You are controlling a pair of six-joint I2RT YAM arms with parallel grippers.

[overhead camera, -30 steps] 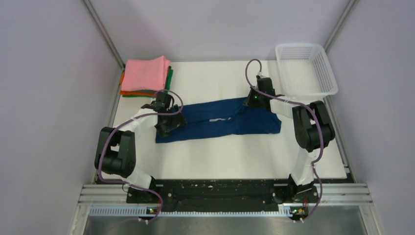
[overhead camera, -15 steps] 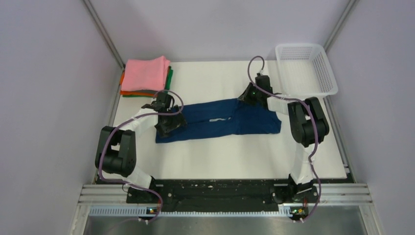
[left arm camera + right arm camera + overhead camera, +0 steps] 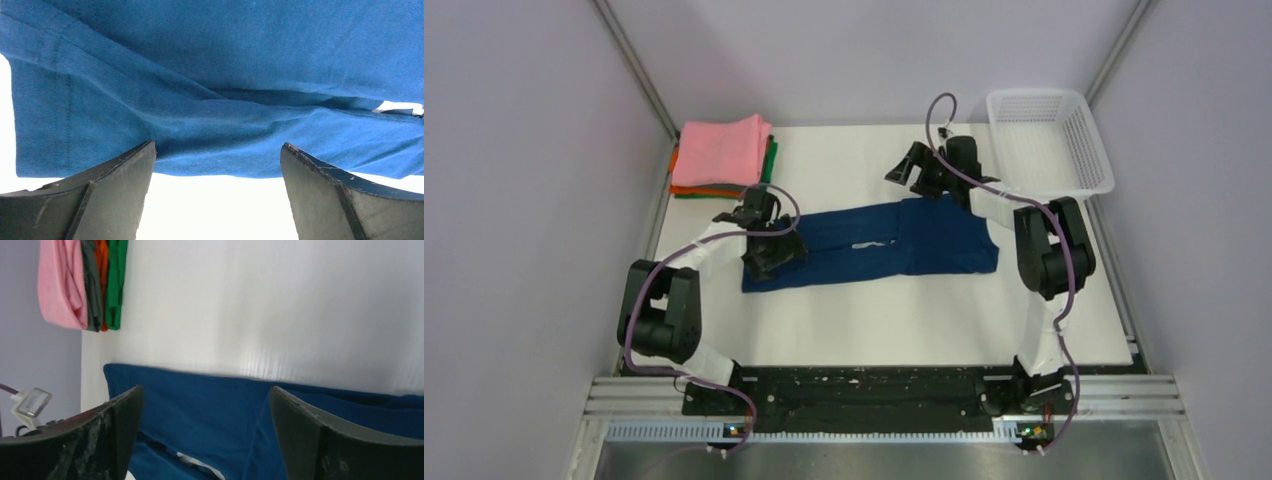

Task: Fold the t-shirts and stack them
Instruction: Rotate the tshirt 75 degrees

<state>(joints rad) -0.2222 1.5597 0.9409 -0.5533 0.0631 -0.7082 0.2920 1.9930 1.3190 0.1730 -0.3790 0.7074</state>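
Navy tee (image 3: 874, 245) lies mid-worktop as a long band running 9 to 3 o'clock, already doubled lengthwise, with the white print just peeking at the centre seam. Its 3 o'clock part looks flat and squared; the 9 o'clock end is a bit rumpled.

What's new: a sec ago the R fingers (image 3: 906, 166) were shut and down on the tee's far-right part. Now they're spread wide, hold nothing, and have pulled off toward 12 o'clock, clear of the cloth. R wrist cam shows the tee's far edge (image 3: 200, 410) below and between them, no contact. So that flap is released and it's lying where it was put, not springing back.

L fingers (image 3: 769, 255) haven't budged: spread wide over the tee's 9 o'clock end, near hem between them in the wrist cam (image 3: 210, 75), gripping nothing.

My read for you: lengthwise fold looks done, crosswise fold not yet. Prob. next is grabbing one short end and bringing it over the other, then moving the square to the stack (image 3: 722, 150) at the 10–11 o'clock corner (pink tee on top, green and orange edges under). Watch the loose 9 o'clock end; it may drag open.

Basket (image 3: 1049, 140) sits at 1–2 o'clock. Worktop (image 3: 874, 320) is white.
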